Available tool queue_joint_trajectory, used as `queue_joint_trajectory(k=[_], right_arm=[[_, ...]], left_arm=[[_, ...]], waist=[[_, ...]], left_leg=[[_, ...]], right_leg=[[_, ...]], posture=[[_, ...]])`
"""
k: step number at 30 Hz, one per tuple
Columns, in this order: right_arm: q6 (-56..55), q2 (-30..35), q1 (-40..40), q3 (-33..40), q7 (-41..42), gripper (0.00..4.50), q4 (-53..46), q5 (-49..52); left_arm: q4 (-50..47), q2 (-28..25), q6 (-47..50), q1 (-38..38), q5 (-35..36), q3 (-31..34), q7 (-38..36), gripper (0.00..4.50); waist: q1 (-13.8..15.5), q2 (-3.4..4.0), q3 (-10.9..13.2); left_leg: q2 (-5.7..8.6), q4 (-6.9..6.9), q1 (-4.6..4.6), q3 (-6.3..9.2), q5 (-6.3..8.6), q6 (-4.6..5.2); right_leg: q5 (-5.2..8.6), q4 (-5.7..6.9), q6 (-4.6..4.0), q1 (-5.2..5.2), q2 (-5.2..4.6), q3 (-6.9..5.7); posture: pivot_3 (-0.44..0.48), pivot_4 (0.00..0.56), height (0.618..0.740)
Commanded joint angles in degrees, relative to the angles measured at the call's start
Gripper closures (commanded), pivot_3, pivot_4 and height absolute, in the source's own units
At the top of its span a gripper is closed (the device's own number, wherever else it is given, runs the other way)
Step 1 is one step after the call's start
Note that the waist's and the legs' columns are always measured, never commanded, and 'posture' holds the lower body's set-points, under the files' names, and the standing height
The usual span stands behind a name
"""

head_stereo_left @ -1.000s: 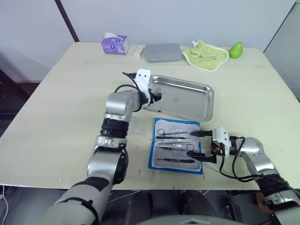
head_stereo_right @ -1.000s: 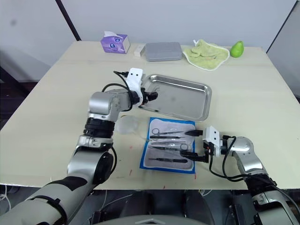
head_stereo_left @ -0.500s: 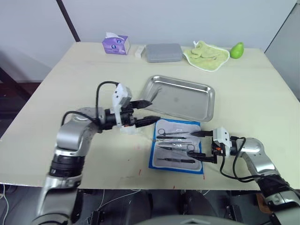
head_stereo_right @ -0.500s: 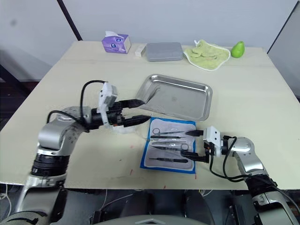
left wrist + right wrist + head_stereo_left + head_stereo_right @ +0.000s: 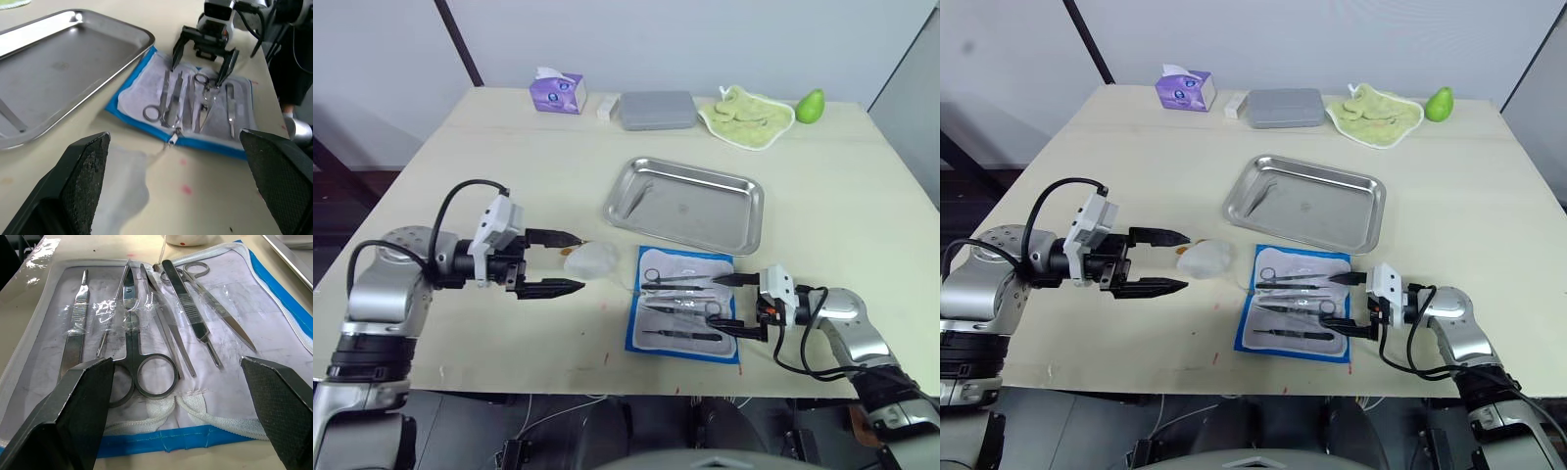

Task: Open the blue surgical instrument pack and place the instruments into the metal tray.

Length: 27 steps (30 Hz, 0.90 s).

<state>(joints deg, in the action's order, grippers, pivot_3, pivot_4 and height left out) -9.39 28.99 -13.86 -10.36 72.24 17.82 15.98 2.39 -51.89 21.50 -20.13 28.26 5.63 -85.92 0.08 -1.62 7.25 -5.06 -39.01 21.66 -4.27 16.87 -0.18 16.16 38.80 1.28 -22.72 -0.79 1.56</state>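
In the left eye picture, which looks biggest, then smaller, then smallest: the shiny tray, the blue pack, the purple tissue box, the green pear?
1. metal tray
2. blue surgical instrument pack, nearer the camera, so the gap is unsure
3. purple tissue box
4. green pear

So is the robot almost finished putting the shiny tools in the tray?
Not nearly. Done: the blue pack lies open on the table, and one slim tool already sits in the metal tray. In hand: nothing, though the right claw is open at the pack's edge, facing the tools, and the left claw is open beside a clear plastic piece. Left: the scissors and other instruments still in the pack.
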Motion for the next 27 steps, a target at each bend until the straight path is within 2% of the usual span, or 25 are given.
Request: queue_joint_trajectory(k=[1, 8, 16, 19, 21, 27], right_arm=[[2.5, 1.3, 2.0, -1.0, -0.2, 0.00, 3.3, -2.7], [3.1, 1.7, 2.3, -0.8, -0.4, 0.00, 2.3, -2.4], [3.2, 1.7, 2.6, -1.0, -0.8, 0.00, 1.7, -2.6], [3.3, 1.8, 2.9, -1.1, -0.9, 0.00, 1.3, -2.6], [3.4, 1.8, 2.9, -1.1, -1.0, 0.00, 1.3, -2.7], [3.6, 1.6, 3.4, -1.1, -1.5, 0.00, 0.8, -2.8]], left_arm=[[-1.3, 0.3, -1.0, -2.4, -0.4, -1.6, -0.1, 0.02], [-7.0, 4.2, 5.0, -7.4, -7.0, -10.6, 10.3, 0.02], [-5.6, 10.2, 3.6, -12.2, -14.0, -17.1, 17.2, 0.02], [-4.0, 12.1, 3.5, -13.9, -15.3, -19.0, 17.6, 0.66], [-2.6, 12.9, 1.7, -14.4, -16.7, -20.3, 17.5, 1.45], [0.8, 16.7, -2.0, -15.9, -20.7, -24.0, 18.4, 1.45]], waist=[[0.1, 0.00, 0.0], [0.6, 0.02, 0.0], [0.7, 0.05, 0.0], [0.7, 0.05, 0.0], [0.7, 0.05, 0.0], [0.8, 0.05, 0.0]], left_leg=[[0.00, 0.00, 0.00, 0.01, 0.00, 0.00], [0.00, -0.01, 0.00, -0.03, 0.00, 0.00], [0.00, -0.01, 0.01, 0.00, 0.00, 0.00], [0.00, -0.01, 0.02, 0.01, 0.00, 0.00], [0.00, -0.02, 0.02, 0.02, 0.00, 0.01], [0.00, -0.04, 0.03, 0.03, 0.00, 0.01]], right_leg=[[-0.01, 0.00, 0.01, 0.00, 0.01, 0.00], [-0.04, 0.00, 0.07, 0.00, 0.04, 0.06], [-0.04, 0.00, 0.06, 0.00, 0.09, 0.08], [-0.04, 0.01, 0.06, -0.01, 0.09, 0.08], [-0.04, 0.01, 0.06, 0.00, 0.10, 0.06], [-0.04, 0.00, 0.06, 0.00, 0.10, 0.06]], posture=[[0.000, 0.150, 0.740], [0.000, 0.150, 0.740], [0.000, 0.150, 0.740], [0.000, 0.150, 0.740], [0.000, 0.150, 0.740], [0.000, 0.150, 0.740]])
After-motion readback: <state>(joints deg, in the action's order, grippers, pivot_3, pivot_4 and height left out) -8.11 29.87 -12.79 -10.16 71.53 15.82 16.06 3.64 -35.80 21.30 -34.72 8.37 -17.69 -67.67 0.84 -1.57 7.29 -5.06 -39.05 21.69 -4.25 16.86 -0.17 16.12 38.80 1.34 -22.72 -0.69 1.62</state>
